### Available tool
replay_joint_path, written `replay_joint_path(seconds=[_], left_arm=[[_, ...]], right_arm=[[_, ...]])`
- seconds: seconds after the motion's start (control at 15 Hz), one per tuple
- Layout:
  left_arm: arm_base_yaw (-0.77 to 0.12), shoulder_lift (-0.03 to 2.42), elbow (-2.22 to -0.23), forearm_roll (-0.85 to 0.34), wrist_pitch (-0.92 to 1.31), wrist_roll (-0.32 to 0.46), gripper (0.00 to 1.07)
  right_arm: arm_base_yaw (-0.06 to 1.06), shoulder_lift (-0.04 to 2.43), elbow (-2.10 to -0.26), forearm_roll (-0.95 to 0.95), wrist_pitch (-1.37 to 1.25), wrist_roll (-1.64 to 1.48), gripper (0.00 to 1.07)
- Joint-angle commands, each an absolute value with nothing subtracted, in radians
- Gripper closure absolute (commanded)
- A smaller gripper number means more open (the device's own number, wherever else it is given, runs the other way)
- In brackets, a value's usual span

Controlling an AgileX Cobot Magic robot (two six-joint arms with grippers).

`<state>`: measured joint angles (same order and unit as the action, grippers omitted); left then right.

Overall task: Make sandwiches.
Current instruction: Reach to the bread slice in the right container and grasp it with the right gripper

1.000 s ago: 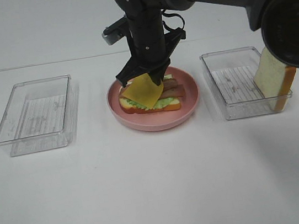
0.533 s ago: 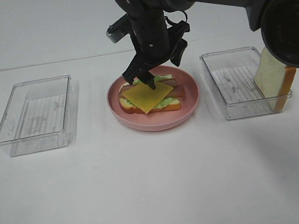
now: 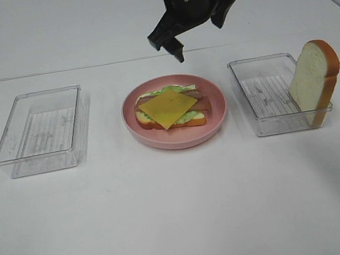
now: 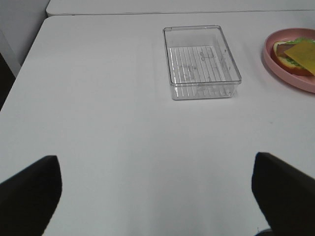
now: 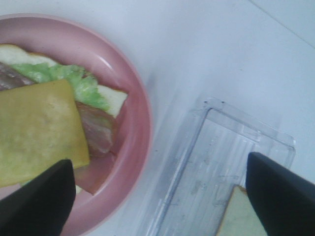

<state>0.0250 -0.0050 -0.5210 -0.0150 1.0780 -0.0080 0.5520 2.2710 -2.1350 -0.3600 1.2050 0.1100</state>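
The open-faced sandwich (image 3: 171,109) lies on the pink plate (image 3: 216,121): bread, lettuce, bacon, and a yellow cheese slice (image 3: 168,107) on top. It also shows in the left wrist view as the sandwich (image 4: 295,53) and in the right wrist view as the cheese slice (image 5: 39,128). My right gripper (image 3: 198,31) hangs open above the plate's far rim, holding nothing, and its dark fingers (image 5: 34,196) frame the plate and tray. A second bread slice (image 3: 314,82) leans upright in the right tray (image 3: 265,125). My left gripper (image 4: 157,196) is open over bare table.
An empty clear tray (image 3: 40,130) sits left of the plate, also visible as the tray (image 4: 202,61) in the left wrist view. The white table's left edge (image 4: 24,64) lies near the left arm.
The right gripper let go of the cheese slice, which now lies flat on the sandwich, then opened and rose up and away toward the back. The left gripper stayed still.
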Motion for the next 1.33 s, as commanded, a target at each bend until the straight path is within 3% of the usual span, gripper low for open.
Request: replay_joint_path(seconds=[0.07,0.2,0.73,1.33], left_arm=[[0.028,-0.009,-0.519,-0.016,1.074,-0.010,0.09],[0.028,-0.009,-0.519,-0.016,1.074,-0.010,0.09],[0.028,-0.009,-0.519,-0.016,1.074,-0.010,0.09],[0.028,-0.009,-0.519,-0.016,1.074,-0.010,0.09]], right_arm=[[0.497,2.213,-2.138,-0.348,1.271,0.071,0.16],[0.397,2.135,-2.138,-0.326,1.322,0.053,0.16],[0.170,2.059,-2.025,-0.192,1.330,0.051,0.16],[0.065,2.058,-1.729,-0.120,1.222,0.043,0.16]])
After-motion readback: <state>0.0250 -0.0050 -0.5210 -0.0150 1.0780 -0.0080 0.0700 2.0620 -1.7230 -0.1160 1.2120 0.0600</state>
